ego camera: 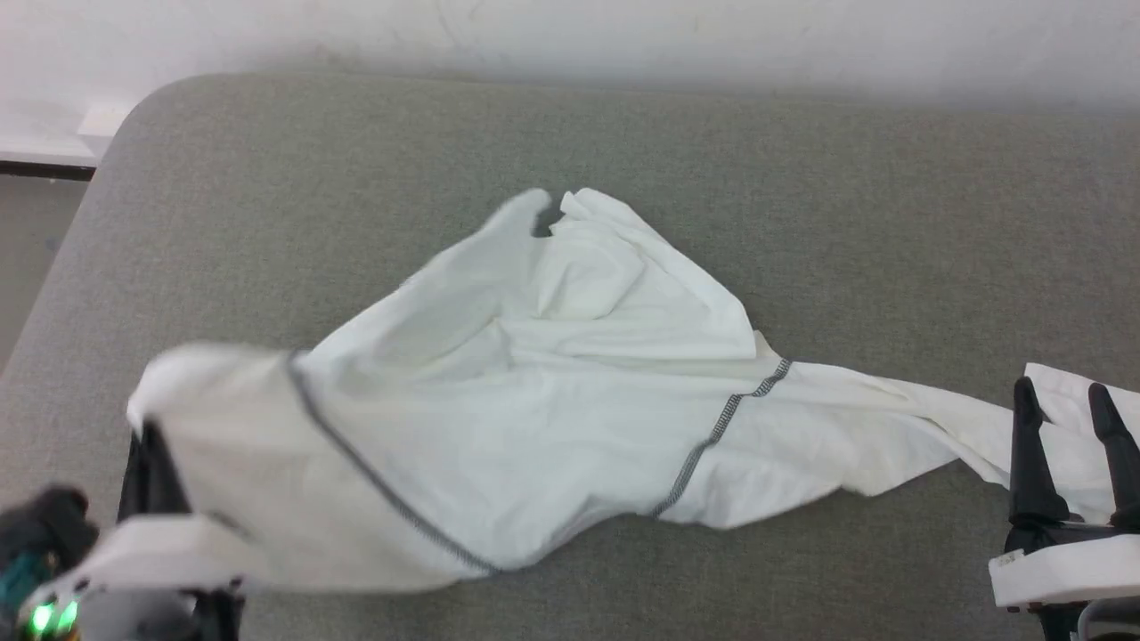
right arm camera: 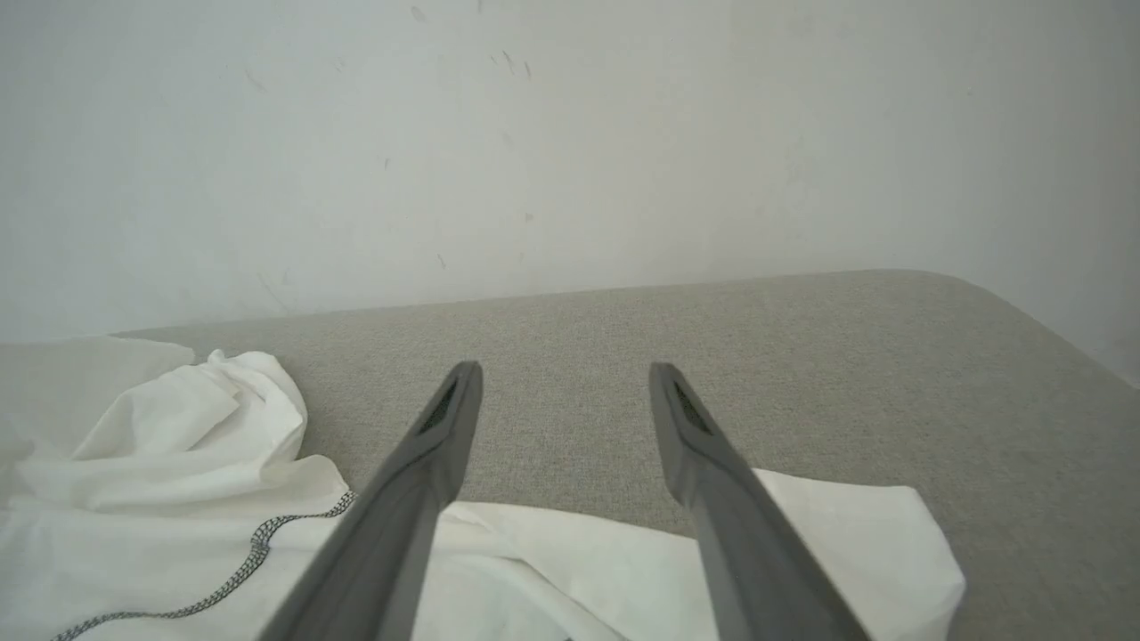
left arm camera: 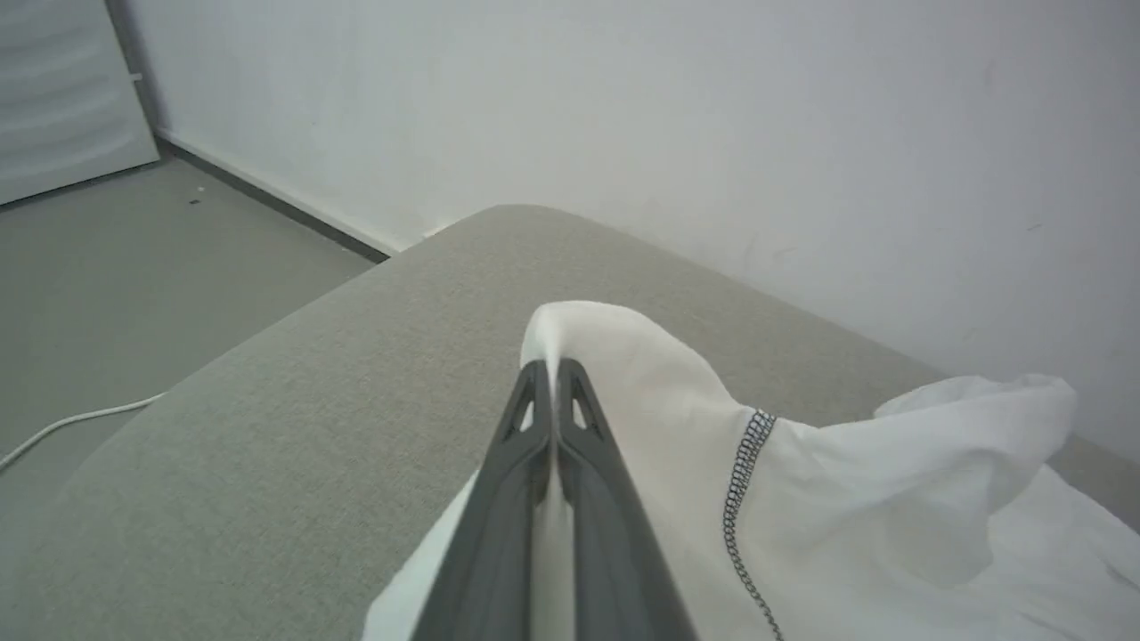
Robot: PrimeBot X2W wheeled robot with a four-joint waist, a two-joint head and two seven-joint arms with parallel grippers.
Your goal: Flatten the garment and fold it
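Field notes: we found the thin white long-sleeved fabric garment with dark grey zigzag seams (ego camera: pixel 534 427) lying crumpled across the middle of the grey cloth-covered table (ego camera: pixel 802 160). One sleeve (ego camera: pixel 891 418) trailed out to the right. The left hand (left arm camera: pixel 554 367) was pinched together on a fold at the garment's left end, where the cloth peaked over its fingertips and rose off the table. The right hand (ego camera: pixel 1065 396) held its two dark fingers well apart over the end of the trailing sleeve, gripping nothing; whether it touched the cloth we could not tell. A pale wall (right arm camera: pixel 570 133) stood behind.
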